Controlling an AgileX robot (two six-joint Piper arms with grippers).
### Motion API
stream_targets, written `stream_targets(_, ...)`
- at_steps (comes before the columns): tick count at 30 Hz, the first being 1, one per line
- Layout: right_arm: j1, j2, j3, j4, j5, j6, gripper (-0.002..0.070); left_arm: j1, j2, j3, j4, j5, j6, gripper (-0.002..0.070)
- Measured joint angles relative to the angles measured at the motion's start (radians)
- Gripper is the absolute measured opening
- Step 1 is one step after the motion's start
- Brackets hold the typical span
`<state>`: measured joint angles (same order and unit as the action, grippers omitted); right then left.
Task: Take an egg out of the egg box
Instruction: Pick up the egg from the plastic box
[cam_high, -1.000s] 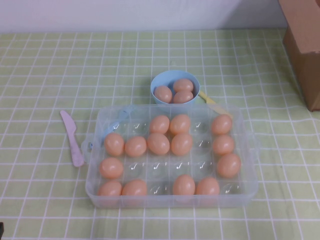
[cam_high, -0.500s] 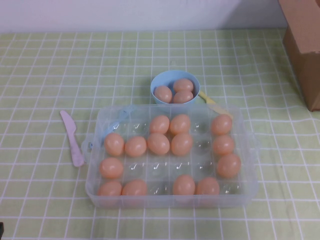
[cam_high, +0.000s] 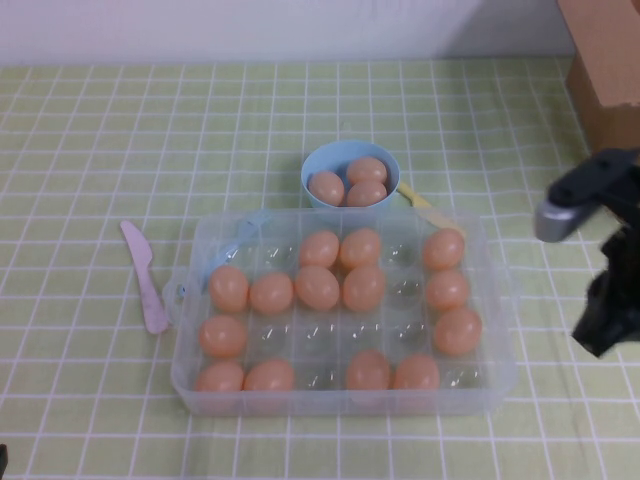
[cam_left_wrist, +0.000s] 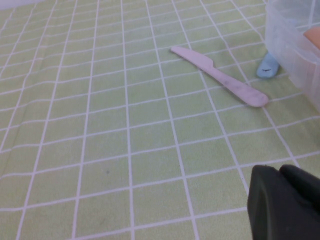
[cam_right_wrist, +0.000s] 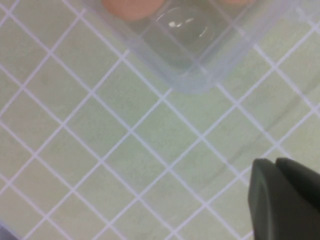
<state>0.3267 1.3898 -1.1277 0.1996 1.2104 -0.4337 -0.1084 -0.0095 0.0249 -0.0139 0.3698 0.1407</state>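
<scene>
High view: raised, angled down over the whole desk (cam_high: 90, 120). Left wrist cam: low, close, facing the pink knife (cam_left_wrist: 220, 77), shared with high view. Right wrist cam: nearly straight down, close on the egg box (cam_right_wrist: 195, 75) corner, also shared.

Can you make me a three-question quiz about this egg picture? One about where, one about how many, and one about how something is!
1. Where is the pink knife?
A. In the bowl
B. Left of the egg box
C. On top of the eggs

2. How many eggs are in the blue bowl?
A. One
B. Three
C. Six

3. How is the egg box?
A. Every cup full
B. No eggs at all
C. Some cups empty

Answers:
1 B: the pink knife lies on the cloth left of the egg box.
2 B: three eggs sit in the blue bowl.
3 C: bare cups show between eggs.

The right end effector hovers by the box's near right corner. The left end effector hovers near the knife.
</scene>
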Motion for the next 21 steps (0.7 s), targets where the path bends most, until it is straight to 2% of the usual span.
stream_targets(6,0.076,0.188,-0.197,-0.100,0.009,0.008,-0.0019,0.000,0.000,0.000,0.000,0.000,0.000,-0.0003)
stream_targets(11,0.089,0.311,-0.345,-0.124,0.011,0.034,-0.0015,0.000,0.000,0.000,0.000,0.000,0.000,-0.0003)
stream_targets(14,0.100,0.383,-0.415,-0.119,0.011,0.029,0.0031,0.000,0.000,0.000,0.000,0.000,0.000,-0.0004)
stream_targets(17,0.132,0.447,-0.476,-0.102,0.013,0.005,0.0141,0.000,0.000,0.000,0.000,0.000,0.000,-0.0004)
stream_targets(21,0.175,0.534,-0.558,-0.087,0.015,-0.002,0.0417,0.000,0.000,0.000,0.000,0.000,0.000,-0.0004)
